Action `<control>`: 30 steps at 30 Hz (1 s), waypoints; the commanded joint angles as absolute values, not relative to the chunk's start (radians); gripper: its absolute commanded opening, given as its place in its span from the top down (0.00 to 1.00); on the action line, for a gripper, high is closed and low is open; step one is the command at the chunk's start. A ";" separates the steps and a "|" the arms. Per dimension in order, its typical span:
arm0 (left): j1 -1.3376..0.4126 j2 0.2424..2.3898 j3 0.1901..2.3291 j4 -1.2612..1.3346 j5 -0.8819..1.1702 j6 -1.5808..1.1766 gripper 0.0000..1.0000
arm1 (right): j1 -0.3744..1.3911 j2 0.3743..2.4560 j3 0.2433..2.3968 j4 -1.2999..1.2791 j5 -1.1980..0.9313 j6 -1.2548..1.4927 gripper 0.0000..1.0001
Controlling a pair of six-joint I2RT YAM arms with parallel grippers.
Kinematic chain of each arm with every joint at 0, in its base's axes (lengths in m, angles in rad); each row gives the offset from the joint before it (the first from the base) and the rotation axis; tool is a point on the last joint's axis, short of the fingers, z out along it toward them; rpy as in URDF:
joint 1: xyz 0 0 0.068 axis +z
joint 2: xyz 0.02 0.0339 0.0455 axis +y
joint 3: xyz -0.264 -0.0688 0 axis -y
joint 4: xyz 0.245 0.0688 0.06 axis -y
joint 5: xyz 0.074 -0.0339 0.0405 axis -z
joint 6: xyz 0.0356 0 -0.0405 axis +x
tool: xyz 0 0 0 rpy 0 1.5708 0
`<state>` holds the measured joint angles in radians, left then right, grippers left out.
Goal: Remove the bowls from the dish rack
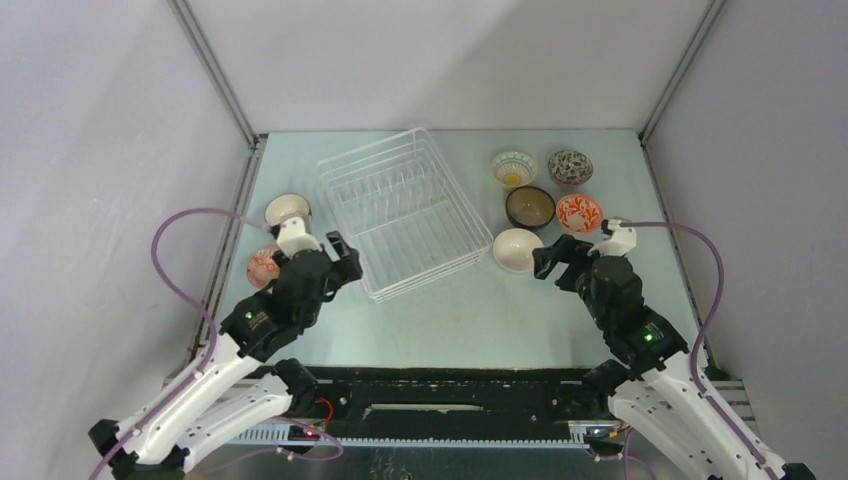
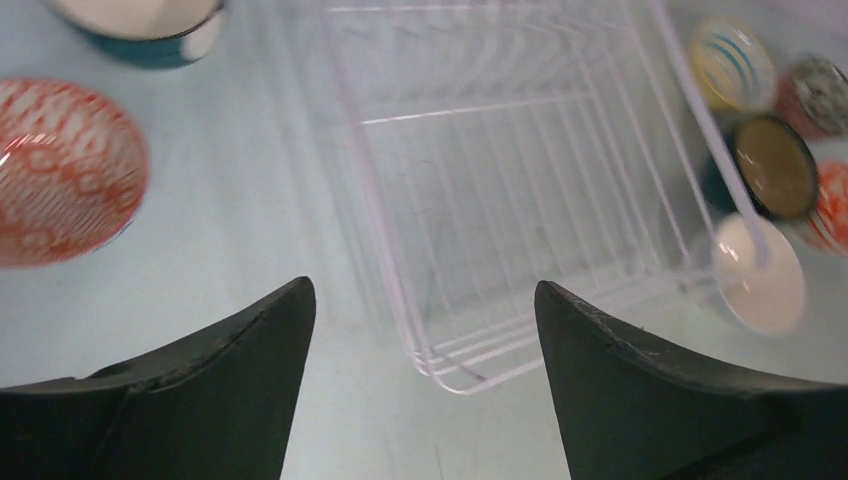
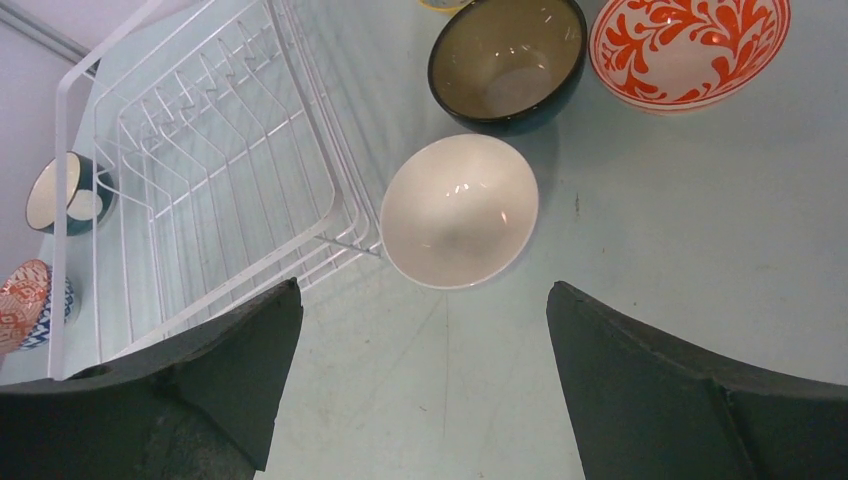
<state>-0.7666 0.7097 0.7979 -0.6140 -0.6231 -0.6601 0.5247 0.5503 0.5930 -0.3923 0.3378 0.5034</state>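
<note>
The white wire dish rack (image 1: 400,215) stands mid-table with no bowl inside it. Right of it, five bowls rest on the table: yellow-striped (image 1: 513,168), speckled (image 1: 570,166), dark teal (image 1: 530,206), red-patterned (image 1: 579,212) and plain white (image 1: 517,249). Left of the rack sit a teal-sided bowl (image 1: 287,209) and a red-patterned bowl (image 1: 263,266). My left gripper (image 2: 425,300) is open and empty over the rack's near left corner (image 2: 440,370). My right gripper (image 3: 425,300) hangs open and empty just short of the white bowl (image 3: 460,210).
Grey walls and metal frame posts (image 1: 215,70) close in the table's left, right and back. The left red-patterned bowl (image 2: 60,170) lies beside my left fingers. The dark teal bowl (image 3: 505,60) and a red-patterned one (image 3: 690,45) sit beyond the white bowl.
</note>
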 commanded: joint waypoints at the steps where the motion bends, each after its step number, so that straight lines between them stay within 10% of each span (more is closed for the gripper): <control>1: -0.665 0.653 0.674 -0.599 -0.710 -0.857 0.13 | 0.522 0.529 0.617 -0.378 0.350 0.517 0.01; 30: -0.427 1.271 0.796 -0.197 -0.343 -0.801 0.09 | 0.520 0.433 0.595 -0.426 0.414 0.459 0.00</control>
<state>-0.4381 1.2098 0.6891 -0.3115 -0.3729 -0.8429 0.5240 0.4274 0.5926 -0.4381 0.3916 0.4911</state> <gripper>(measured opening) 0.910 0.994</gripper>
